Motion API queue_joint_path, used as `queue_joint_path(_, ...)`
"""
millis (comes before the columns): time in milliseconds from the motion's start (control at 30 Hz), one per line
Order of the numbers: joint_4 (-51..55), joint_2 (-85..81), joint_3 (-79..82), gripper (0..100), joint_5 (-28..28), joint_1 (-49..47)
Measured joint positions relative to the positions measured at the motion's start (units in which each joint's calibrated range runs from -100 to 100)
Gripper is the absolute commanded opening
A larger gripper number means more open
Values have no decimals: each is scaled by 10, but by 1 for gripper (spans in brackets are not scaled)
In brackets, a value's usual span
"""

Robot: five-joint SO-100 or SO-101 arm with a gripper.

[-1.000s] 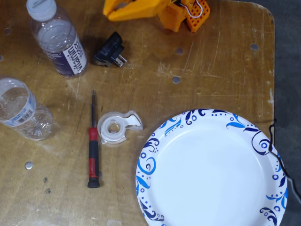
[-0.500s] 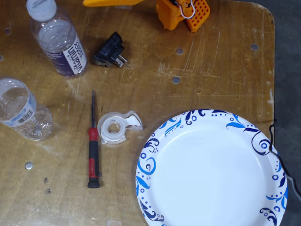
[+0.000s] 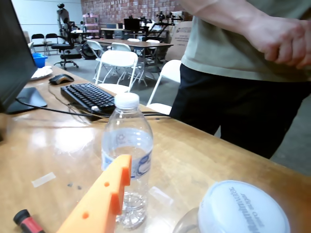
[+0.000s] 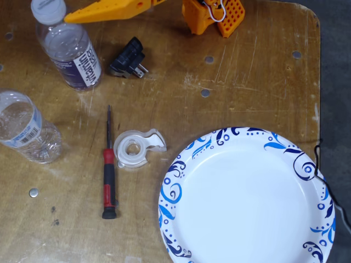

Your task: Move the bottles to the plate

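Worn wooden table (image 4: 236, 82), plate (image 4: 247, 203) lying bare, well away from the tool (image 4: 74, 15). Now reaching further out toward the purple-label bottle (image 4: 68, 49) (just beside its fingertip); blue-label bottle (image 4: 24, 129) standing beyond. Holding nothing; opening impossible to tell.

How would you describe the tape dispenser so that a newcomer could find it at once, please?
In the fixed view, start at the big blue-patterned plate and look just past its upper left rim. The tape dispenser lies there beside the red-handled screwdriver; it alone is a small, clear, flat ring shape.
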Motion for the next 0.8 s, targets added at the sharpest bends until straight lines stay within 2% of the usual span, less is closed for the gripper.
queue_joint_path(333,-124,164,-3,59,0,59)
queue_joint_path(567,-173,209,-3,59,-1,66)
queue_joint_path(667,-180,211,-4,53,-2,63)
queue_joint_path(800,-182,211,-4,39,-2,65)
